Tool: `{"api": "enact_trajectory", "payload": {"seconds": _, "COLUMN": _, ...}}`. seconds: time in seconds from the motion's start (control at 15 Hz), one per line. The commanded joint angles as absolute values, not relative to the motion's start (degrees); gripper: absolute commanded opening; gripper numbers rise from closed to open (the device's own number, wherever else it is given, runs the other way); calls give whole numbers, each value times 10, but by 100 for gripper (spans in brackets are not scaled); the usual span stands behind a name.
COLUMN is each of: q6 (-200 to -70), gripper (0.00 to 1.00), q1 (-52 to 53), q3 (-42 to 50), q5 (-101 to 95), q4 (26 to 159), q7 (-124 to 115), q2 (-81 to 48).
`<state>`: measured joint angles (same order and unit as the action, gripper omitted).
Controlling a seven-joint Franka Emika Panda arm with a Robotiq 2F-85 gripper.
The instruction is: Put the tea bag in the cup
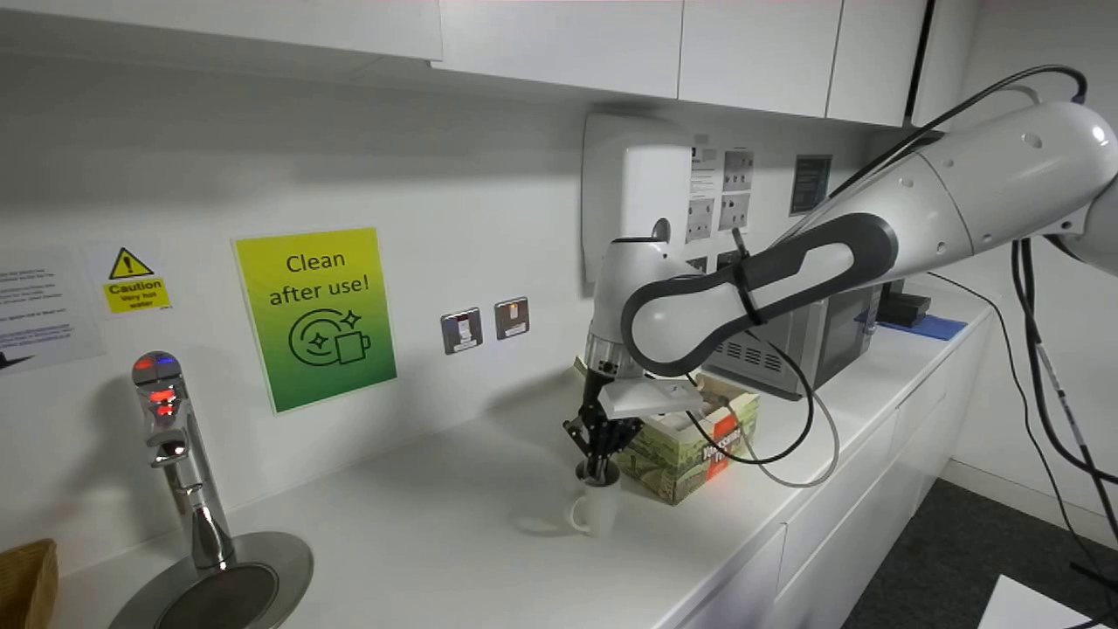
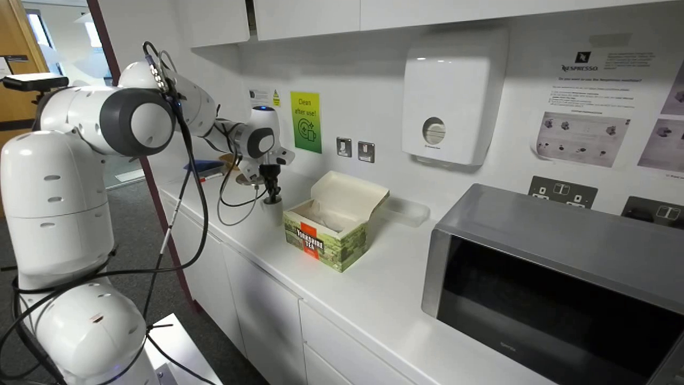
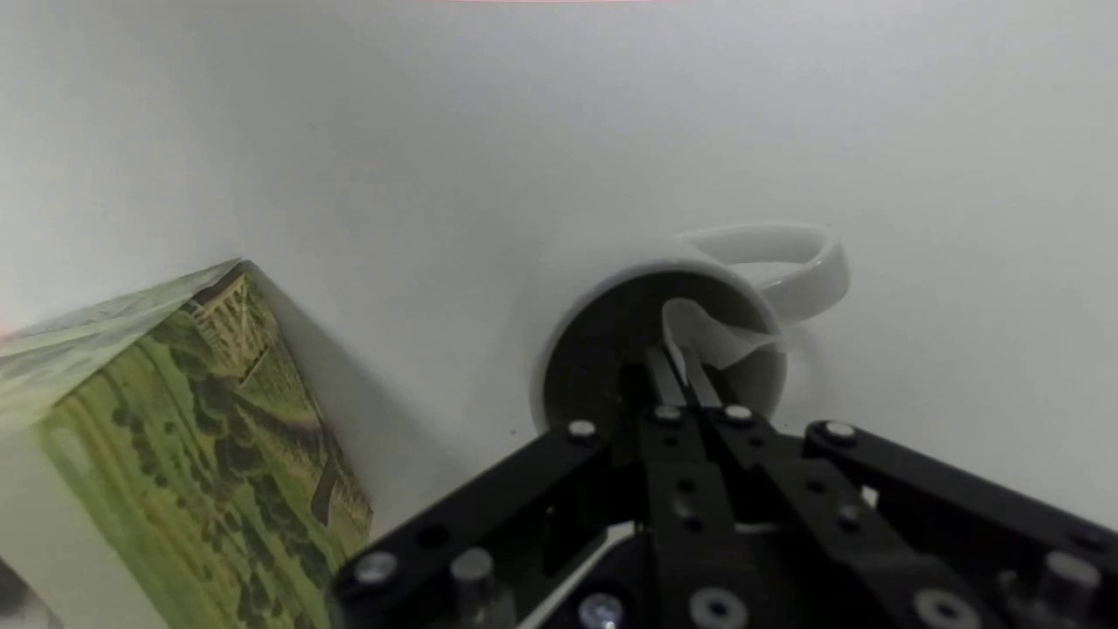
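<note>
The cup is a white mug (image 1: 599, 511) standing upright on the white counter. It also shows in an exterior view (image 2: 272, 213) and in the wrist view (image 3: 603, 341), its handle at the upper right there. My gripper (image 1: 599, 470) points down, with its fingertips at and inside the mug's mouth. In the wrist view the fingers (image 3: 681, 376) are close together on a pale, thin tea bag (image 3: 712, 336). The tea bag curls out from between them toward the rim on the handle side. The lower fingertips and the mug's bottom are dark. The tea bag cannot be made out in the exterior views.
An open Yorkshire Tea box (image 2: 350, 248) stands close beside the mug; its corner shows in the wrist view (image 3: 210, 437). A clear plastic tub (image 2: 409, 211) is behind it. A microwave (image 2: 556, 267) stands farther along. A tap (image 1: 196, 489) stands beyond the mug, and a wall backs the counter.
</note>
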<state>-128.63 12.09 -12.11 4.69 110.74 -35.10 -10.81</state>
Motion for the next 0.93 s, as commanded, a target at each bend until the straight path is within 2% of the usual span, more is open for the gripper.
{"api": "enact_trajectory", "payload": {"seconds": 0.0, "q6": -1278, "gripper": 0, "q1": 130, "q3": -111, "q5": 54, "q4": 1079, "q7": -341, "q2": -127}}
{"api": "enact_trajectory", "payload": {"seconds": 0.47, "q6": -1276, "gripper": 0, "q1": 131, "q3": -109, "q5": 54, "q4": 1064, "q7": -339, "q2": -142}}
{"api": "enact_trajectory", "payload": {"seconds": 0.53, "q6": -1277, "gripper": 26, "q1": 131, "q3": -109, "q5": 55, "q4": 1064, "q7": -341, "q2": -142}}
{"api": "enact_trajectory", "payload": {"seconds": 0.6, "q6": -1275, "gripper": 28, "q1": 131, "q3": -109, "q5": 56, "q4": 1062, "q7": -339, "q2": -142}}
{"api": "enact_trajectory", "payload": {"seconds": 0.87, "q6": -1276, "gripper": 57, "q1": 131, "q3": -109, "q5": 54, "q4": 1065, "q7": -338, "q2": -135}}
